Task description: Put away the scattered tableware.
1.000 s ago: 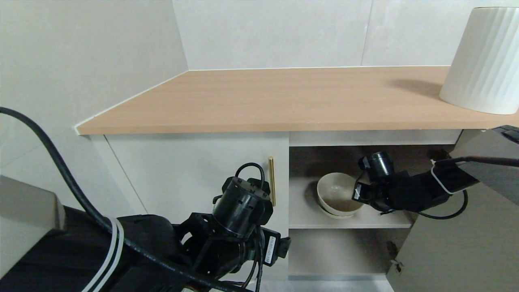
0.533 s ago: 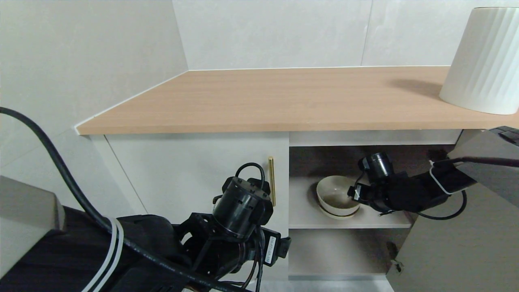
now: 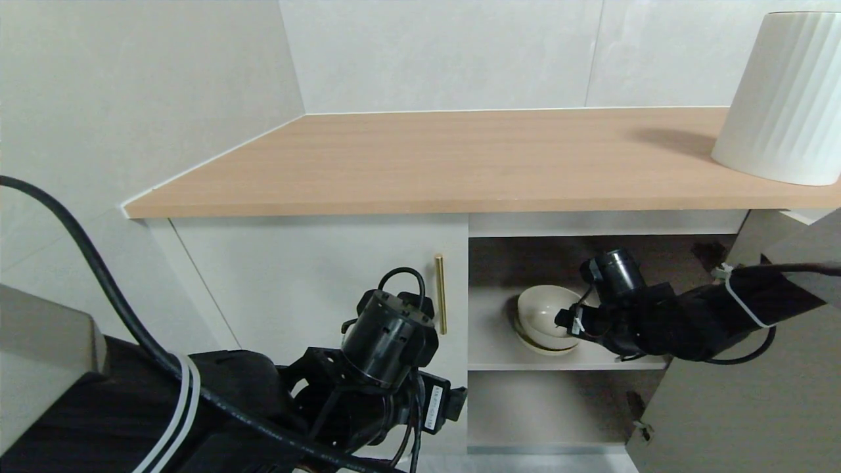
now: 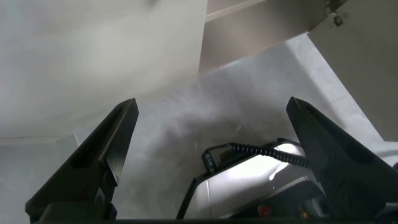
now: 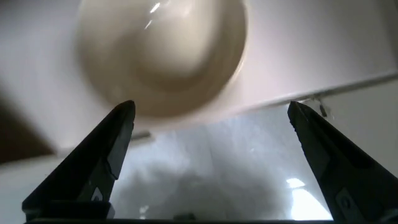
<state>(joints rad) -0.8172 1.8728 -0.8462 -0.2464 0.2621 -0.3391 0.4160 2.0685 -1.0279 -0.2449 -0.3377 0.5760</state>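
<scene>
Bowl [image 3: 542, 314] is inside the cabinet [image 3: 601, 225], on the upper shelf [image 3: 494, 343], toward its left side. It's cream, mouth tipped toward me, and sits nested on a lower dish [image 3: 535, 346] of which I only see the rim. In the right wrist view the bowl [image 5: 165, 56] lies beyond the fingertips, not between them.

Right gripper [image 3: 570, 323] is reached into the cabinet, just beside the bowl's right rim; can't tell if it touches. Its fingers [image 5: 115, 155] are wide apart, holding nothing.

Left gripper [image 4: 211, 168] is low in front of the closed left door [image 3: 315, 282], pointed down at the floor [image 4: 261, 87], fingers [image 4: 93, 168] apart, nothing in them.

Right door [image 3: 723, 407] stands open. Brass handle [image 3: 439, 293] is on the closed door's edge. A white ribbed container [image 3: 782, 98] stands on the wooden bench [image 3: 460, 157] at far right.
</scene>
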